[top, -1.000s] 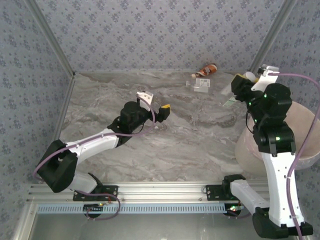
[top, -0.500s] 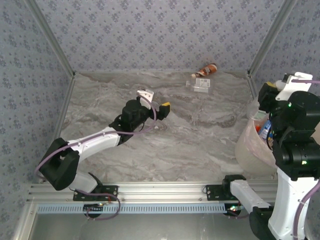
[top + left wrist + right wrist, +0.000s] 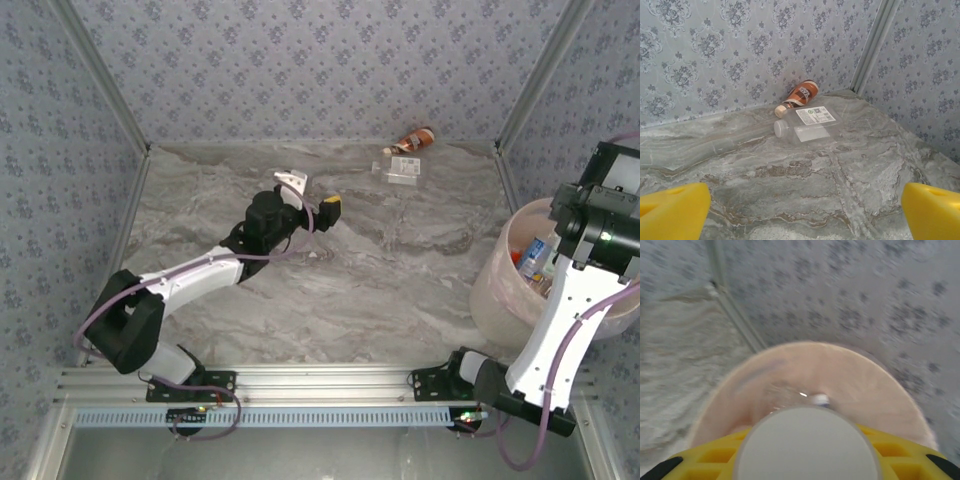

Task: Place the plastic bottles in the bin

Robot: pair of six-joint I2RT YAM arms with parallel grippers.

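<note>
Left gripper [image 3: 801,212]: yellow jaws spread wide, empty, facing 2 bottles lying by the far wall. Brown-labelled bottle [image 3: 799,95] and clear bottle [image 3: 807,125]: smooth, round, and liable to roll if nudged on the slick marbled table [image 3: 790,175]. Bin [image 3: 497,290]: round, pinkish, film-lined, with binned bottles [image 3: 535,257] inside. Right gripper [image 3: 807,462]: clamped on what looks like a pale bottle [image 3: 807,437], above the bin. An off-centre drop could clip the rim.

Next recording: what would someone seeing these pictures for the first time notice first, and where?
The big pinkish bin at the right edge of the table, with bottles already inside it and the right gripper shut on a pale bottle above its mouth. Next, at the table's far edge lie a brown-labelled bottle and a clear bottle, with the open left gripper facing them.
</note>
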